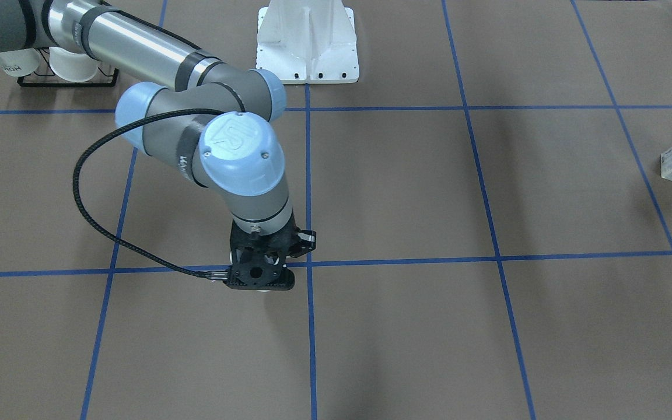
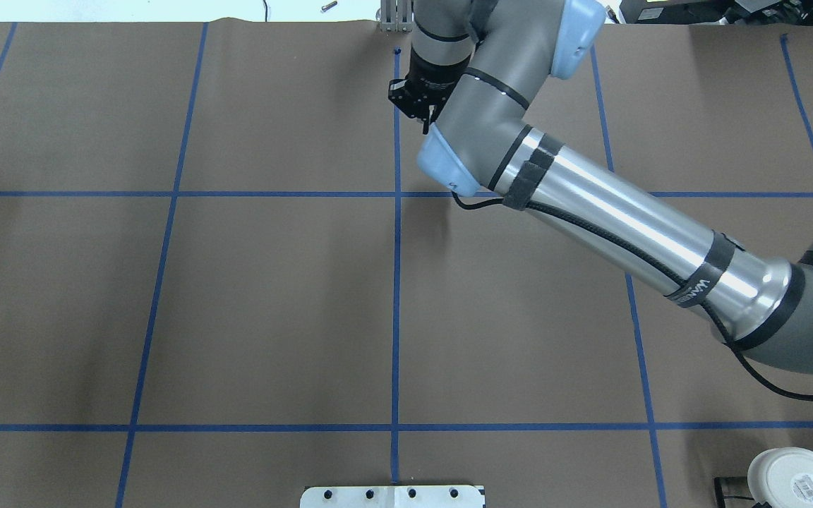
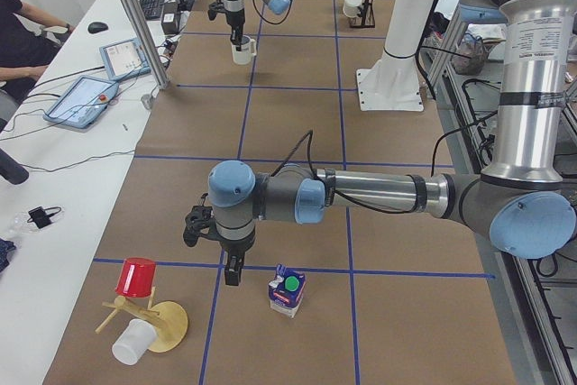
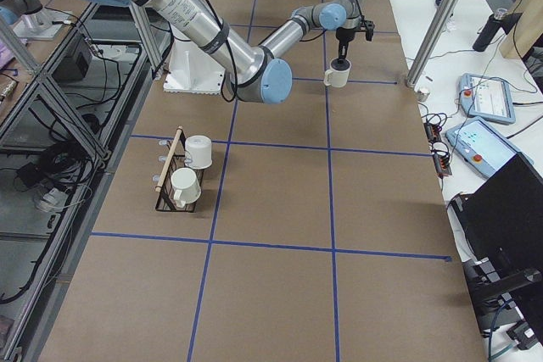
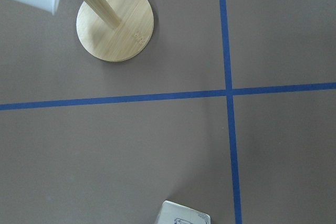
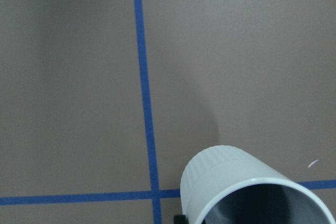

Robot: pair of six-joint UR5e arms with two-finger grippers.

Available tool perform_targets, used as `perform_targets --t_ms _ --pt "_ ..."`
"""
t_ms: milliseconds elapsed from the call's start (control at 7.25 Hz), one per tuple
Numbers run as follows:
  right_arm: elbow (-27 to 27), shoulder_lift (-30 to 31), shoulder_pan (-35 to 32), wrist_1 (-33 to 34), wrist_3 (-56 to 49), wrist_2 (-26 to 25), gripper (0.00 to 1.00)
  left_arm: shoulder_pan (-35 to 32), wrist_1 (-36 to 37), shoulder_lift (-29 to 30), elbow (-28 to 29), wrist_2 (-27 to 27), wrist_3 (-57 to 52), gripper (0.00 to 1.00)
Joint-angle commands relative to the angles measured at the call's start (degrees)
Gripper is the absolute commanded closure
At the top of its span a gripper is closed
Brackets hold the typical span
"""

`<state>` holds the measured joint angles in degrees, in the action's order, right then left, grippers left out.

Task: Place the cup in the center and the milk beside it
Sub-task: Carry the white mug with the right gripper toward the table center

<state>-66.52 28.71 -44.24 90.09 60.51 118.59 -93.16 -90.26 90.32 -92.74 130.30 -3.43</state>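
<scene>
Exterior right, cup [image 4: 337,76] directly under right jaws, tips at rim

Front of the table [image 3: 297,123] first: the milk [image 3: 288,292], upright, green cap showing. Just beside it and clear of the carton, hanging off the near arm and pointing straight down, the left gripper [image 3: 233,277], jaws too small to read. On past that gripper from the milk, a wooden mug tree [image 3: 158,320] carrying a red cup [image 3: 137,277] and a white cup [image 3: 133,342]. Far up the table from the milk, the right gripper [image 3: 236,38], tips down inside the mouth of the cup [image 3: 242,54]. Farther off still, a rack [image 3: 358,2] of white mugs.
</scene>
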Motion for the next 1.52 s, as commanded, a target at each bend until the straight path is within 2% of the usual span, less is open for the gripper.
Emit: perform_targets --t_ms 0,414,552,690,828,966,1379 --pt "2.8 -1.82 3.01 -0.44 0.13 -1.52 1.0 0.0 0.0 0.03 0.54 0.04 0.0 0.01" --pt "3.16 -1.73 4.25 -0.97 -0.04 -4.94 1.0 0.0 0.0 0.47 1.68 0.04 -0.18 0.01" --pt "4.55 -1.73 4.94 -3.93 0.04 -6.16 1.0 0.0 0.0 0.47 1.6 0.04 -0.09 0.01" --pt "5.26 -1.9 5.13 -5.61 0.13 -6.26 0.8 0.0 0.0 0.47 1.68 0.04 -0.09 0.01" --pt "5.27 -1.99 5.13 -5.8 -0.22 -6.35 0.31 0.0 0.0 0.47 1.69 0.04 -0.09 0.01" --pt "5.18 -2.16 5.13 -6.33 -0.31 -6.53 0.0 0.0 0.0 0.47 1.69 0.04 -0.09 0.01" --pt "3.61 -3.92 3.12 -5.9 -0.05 -4.0 0.0 0.0 0.0 0.56 0.99 0.65 -0.17 0.01"
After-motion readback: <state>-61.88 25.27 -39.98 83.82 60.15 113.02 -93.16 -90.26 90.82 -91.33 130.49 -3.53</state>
